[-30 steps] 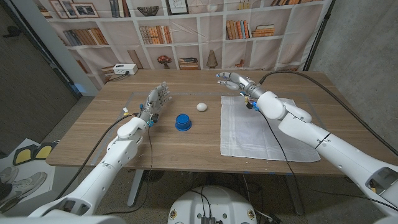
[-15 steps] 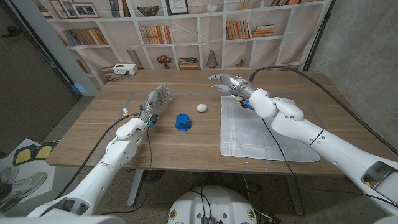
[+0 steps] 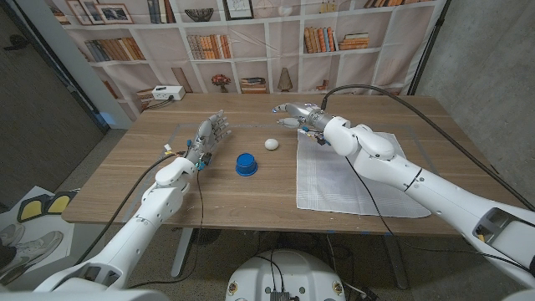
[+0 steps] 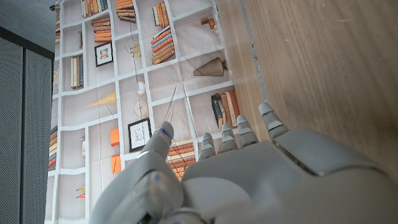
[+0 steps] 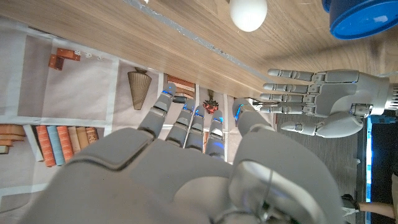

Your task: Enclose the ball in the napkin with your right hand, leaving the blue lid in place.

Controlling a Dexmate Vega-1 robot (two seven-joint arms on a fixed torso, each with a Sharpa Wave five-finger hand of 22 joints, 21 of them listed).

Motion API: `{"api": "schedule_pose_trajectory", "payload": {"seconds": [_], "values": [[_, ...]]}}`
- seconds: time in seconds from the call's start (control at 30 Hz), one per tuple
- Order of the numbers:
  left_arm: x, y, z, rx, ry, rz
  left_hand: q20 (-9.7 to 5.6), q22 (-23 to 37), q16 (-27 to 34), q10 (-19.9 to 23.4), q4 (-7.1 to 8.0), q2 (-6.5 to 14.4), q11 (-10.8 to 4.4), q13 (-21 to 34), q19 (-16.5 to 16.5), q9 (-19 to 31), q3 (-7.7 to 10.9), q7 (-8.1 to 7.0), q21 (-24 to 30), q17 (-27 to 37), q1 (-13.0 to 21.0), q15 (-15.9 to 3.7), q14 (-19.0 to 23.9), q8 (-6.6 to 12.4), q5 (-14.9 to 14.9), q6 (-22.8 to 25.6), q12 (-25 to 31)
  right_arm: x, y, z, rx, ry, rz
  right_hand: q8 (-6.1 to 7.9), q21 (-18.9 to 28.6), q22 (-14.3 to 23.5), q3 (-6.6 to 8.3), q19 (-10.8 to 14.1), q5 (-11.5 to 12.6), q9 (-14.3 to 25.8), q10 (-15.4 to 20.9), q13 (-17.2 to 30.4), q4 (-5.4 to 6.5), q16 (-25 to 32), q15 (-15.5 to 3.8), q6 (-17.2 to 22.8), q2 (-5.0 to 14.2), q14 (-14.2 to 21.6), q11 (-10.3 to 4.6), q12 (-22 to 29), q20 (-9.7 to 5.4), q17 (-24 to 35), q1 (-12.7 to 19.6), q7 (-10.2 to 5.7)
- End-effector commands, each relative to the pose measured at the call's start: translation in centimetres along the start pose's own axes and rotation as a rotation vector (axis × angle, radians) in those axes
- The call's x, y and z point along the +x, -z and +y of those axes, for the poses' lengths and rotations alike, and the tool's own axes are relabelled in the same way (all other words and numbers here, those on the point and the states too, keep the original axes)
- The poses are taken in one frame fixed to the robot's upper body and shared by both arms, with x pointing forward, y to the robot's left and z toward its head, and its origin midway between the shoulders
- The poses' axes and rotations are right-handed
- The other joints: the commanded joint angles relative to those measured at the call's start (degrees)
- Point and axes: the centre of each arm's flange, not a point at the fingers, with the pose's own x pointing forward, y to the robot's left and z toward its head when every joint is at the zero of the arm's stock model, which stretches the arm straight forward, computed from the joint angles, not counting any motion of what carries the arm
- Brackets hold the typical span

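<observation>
Head view is showing the right hand (image 3: 291, 112) hanging over the far part of the wooden table (image 3: 209, 188), its fingers spread apart and holding nothing. It is sitting beyond the white ball (image 3: 271, 144) and a little to the robot's right of it, not touching it. The ball is lying on bare wood, between the blue lid (image 3: 245, 164) and the white napkin (image 3: 351, 176), close to the napkin's far left corner but not on the cloth. The napkin is lying spread flat on the robot's right half of the table, with the right arm reaching across above its far edge. The blue lid is sitting on the wood just nearer the robot and to the left of the ball, apart from it.

The left hand (image 3: 209, 134) is standing on the left side of the table, fingers straight, apart and pointing away from the robot, gripping nothing; it is near the lid but clear of it.

The right wrist view is looking past the right hand (image 5: 186, 168), whose fingers are loosely parted, toward the ball (image 5: 249, 12), the lid (image 5: 364, 17) and the left hand (image 5: 323, 102) with its fingers extended. The left wrist view is showing the left hand (image 4: 249, 174) beside the table's wood, with a bookshelf backdrop (image 4: 124, 74) behind.
</observation>
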Motion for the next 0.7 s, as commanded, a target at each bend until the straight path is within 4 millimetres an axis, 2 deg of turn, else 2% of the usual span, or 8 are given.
{"api": "schedule_pose_trajectory", "payload": {"seconds": [0.03, 0.2, 0.37, 0.5, 0.57, 0.7], "values": [[0.1, 0.1, 0.0, 0.002, 0.003, 0.007, 0.27, 0.0, 0.2, -0.2, 0.26, 0.0, 0.13, 0.0, -0.1, 0.0, -0.15, 0.0, 0.0, 0.2, -0.8, 0.61, -0.1, 0.14, -0.1, -0.1, -0.2, 1.5, -1.2, 0.8, -0.089, -0.086, -0.019, -0.34, 0.1, 0.2, -0.06, 0.1, 0.0, 0.1, -0.5, 0.2, 0.51, 0.0, -1.76, -0.9, -0.02, -0.6, -0.51, -0.4, -0.51, 0.2, 0.8, -0.07], [0.1, 0.2, 0.0, 0.004, -0.003, 0.008, 0.29, 0.0, 0.3, -0.3, 0.41, 0.0, 0.14, 0.0, -0.1, 0.0, -0.25, -0.02, 0.0, 0.2, -1.0, 0.65, 0.0, 0.13, -0.2, -0.1, -0.3, 2.1, -1.2, 1.1, -0.103, -0.114, -0.02, -0.72, 0.0, 0.2, -0.12, 0.1, 0.0, 0.2, -1.7, 0.2, 0.58, -0.2, -1.74, -2.1, -0.12, -1.1, -0.58, -0.9, -0.6, 0.3, 1.3, 0.06], [0.2, 0.2, 0.0, 0.002, -0.005, 0.011, 0.31, 0.1, 0.3, -0.3, 0.56, -0.1, 0.13, 0.0, -0.1, 0.0, -0.35, -0.05, -0.1, 0.2, -1.3, 0.61, 0.0, 0.11, -0.2, -0.2, -0.3, 2.6, -1.3, 1.5, -0.128, -0.139, -0.01, -1.38, -0.2, 0.2, -0.32, -0.3, -0.1, 0.2, -4.3, 0.2, 0.44, -0.6, -1.65, -5.1, -0.62, -2.4, -1.32, -1.7, -0.83, 0.4, 2.4, 1.29], [0.3, 0.2, -0.1, 0.001, -0.007, 0.013, 0.38, 0.1, 0.3, -0.3, 0.63, -0.1, 0.24, -0.1, 0.0, 0.0, -0.39, -0.01, -0.1, 0.2, -1.4, 0.56, 0.0, 0.1, -0.2, -0.2, -0.3, 2.8, -1.3, 1.8, -0.148, -0.163, -0.009, -1.71, -0.3, 0.2, -0.68, -0.4, 0.0, 0.2, -6.1, 0.2, 0.04, -0.9, -1.55, -7.9, -1.54, -3.0, -0.85, -2.1, -0.73, 0.4, 3.3, 2.4], [0.3, 0.2, -0.1, 0.002, -0.009, 0.013, 0.35, 0.1, 0.3, -0.3, 0.65, -0.1, 0.19, -0.1, -0.1, 0.0, -0.4, -0.05, -0.1, 0.2, -1.4, 0.58, 0.0, 0.1, -0.2, -0.3, -0.3, 3.0, -1.5, 1.9, -0.168, -0.173, -0.005, -1.86, -0.5, 0.2, -1.2, -0.6, 0.2, 0.1, -8.5, 0.2, -0.4, -1.4, -1.34, -10.8, -2.92, -3.5, -0.23, -2.4, -0.61, 0.2, 4.4, 3.18], [0.4, 0.2, -0.1, 0.001, -0.01, 0.014, 0.36, 0.1, 0.3, -0.3, 0.69, -0.1, 0.2, -0.1, 0.0, 0.0, -0.42, -0.04, -0.1, 0.2, -1.5, 0.58, 0.0, 0.1, -0.2, -0.3, -0.3, 3.2, -1.7, 2.1, -0.211, -0.189, -0.002, -1.76, -0.8, 0.2, -1.95, -1.1, 0.6, 0.0, -11.0, 0.2, -0.83, -2.2, -1.07, -13.4, -5.28, -4.5, -0.03, -2.5, -0.34, -0.2, 5.8, 3.58]]}}
